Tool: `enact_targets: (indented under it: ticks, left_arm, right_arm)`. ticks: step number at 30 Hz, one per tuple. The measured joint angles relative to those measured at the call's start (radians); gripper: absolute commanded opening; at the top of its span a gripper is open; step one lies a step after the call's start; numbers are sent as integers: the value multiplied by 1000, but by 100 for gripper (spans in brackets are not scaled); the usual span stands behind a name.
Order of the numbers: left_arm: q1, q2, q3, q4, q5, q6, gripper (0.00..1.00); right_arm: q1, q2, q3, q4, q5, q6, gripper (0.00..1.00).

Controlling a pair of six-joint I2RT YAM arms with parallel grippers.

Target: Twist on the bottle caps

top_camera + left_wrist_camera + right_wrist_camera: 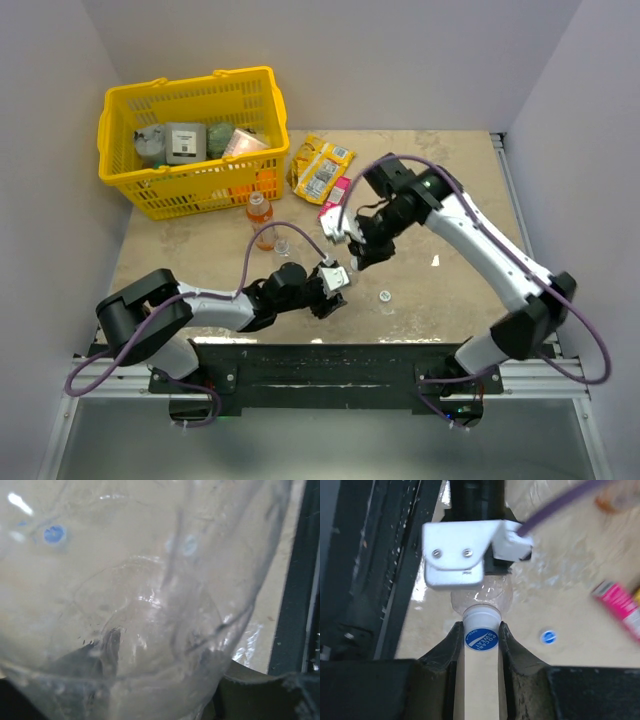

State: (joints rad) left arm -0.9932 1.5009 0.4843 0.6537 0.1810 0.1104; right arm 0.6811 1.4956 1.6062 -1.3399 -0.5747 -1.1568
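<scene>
Bottle cap (481, 640), blue on top with a white skirt, sits pinched between the right gripper's (480, 629) 2 fingers and meets the neck of the clear bottle (486, 595). It is held square to the mouth, probably so the thread can catch. The left gripper (332, 279) clamps that bottle's body near the table's (450, 200) front edge, neck facing the right arm, bracing it against the twist. The left arm lies low, stretched rightward. The right arm arches over and bends back toward it. 1 loose cap (385, 297) lies near them.
</scene>
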Motion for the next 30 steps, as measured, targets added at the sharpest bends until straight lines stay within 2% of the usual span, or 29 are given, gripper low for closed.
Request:
enact_targets:
  ticks: [4,7,11,17,18,19,20,21,23,25,26,28,30]
  left_arm:
    - [-12,42,6,-84,-138,-93,0]
    - [-29,50,40,-117,-184,-141,0]
    - [-41,51,45,-121,-208,-171,0]
    - [-57,51,45,-142,-211,-165,0]
    - [-58,51,45,-141,-210,-162,0]
    - [-58,51,45,-139,-211,-161,0]
    - [-57,51,47,-132,-211,-161,0]
    - [-56,51,50,-119,-214,-171,0]
    - [-46,51,68,-101,-211,-177,0]
    - [-38,51,77,-76,-201,-183,0]
    - [-35,51,77,-66,-188,-188,0]
    - [-35,51,77,-55,-152,-202,0]
    - [-35,51,77,-42,-118,-211,0]
  right_arm:
    - [-135,166,2,58,-101,415,0]
    - [-212,192,2,74,-176,635,0]
    - [-236,185,-24,114,-212,830,0]
    - [-307,192,-110,138,-336,970,0]
    - [-320,198,-112,135,-356,988,19]
    - [-332,206,-111,134,-369,1003,29]
    - [-350,228,-87,116,-391,1022,34]
    - [-367,249,-58,104,-407,1026,47]
    - [-419,306,55,71,-451,1024,58]
    - [-487,338,183,70,-475,960,64]
    - [-525,338,232,68,-480,901,70]
    - [-589,290,261,75,-486,780,76]
    - [-621,197,208,85,-490,718,83]
